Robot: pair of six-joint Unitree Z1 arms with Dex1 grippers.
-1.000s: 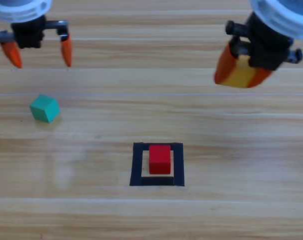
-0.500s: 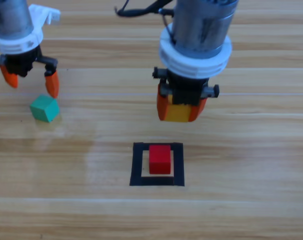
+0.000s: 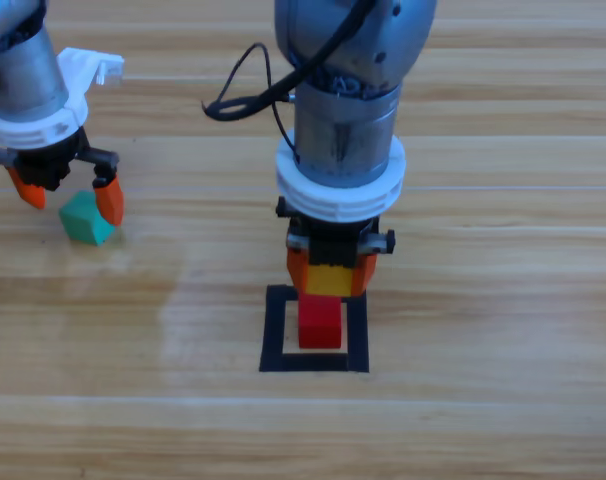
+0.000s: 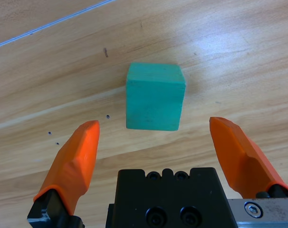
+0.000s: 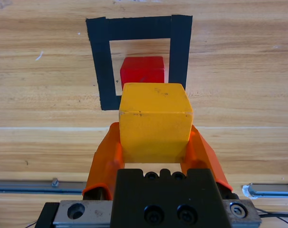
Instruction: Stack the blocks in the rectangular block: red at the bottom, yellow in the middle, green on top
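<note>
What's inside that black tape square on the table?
The black tape square has just the red cube sitting inside. The right gripper, holding a yellow cube, hangs over it and covers the square's far edge in the high view.

Wooden table (image 3: 503,300): green cube (image 3: 84,219), taped frame (image 3: 272,330).

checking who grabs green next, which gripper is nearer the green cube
Left. The left gripper hangs open right over the green cube, one of its jaws on either side. The right gripper is off at the black frame, shut on the yellow cube.
</note>
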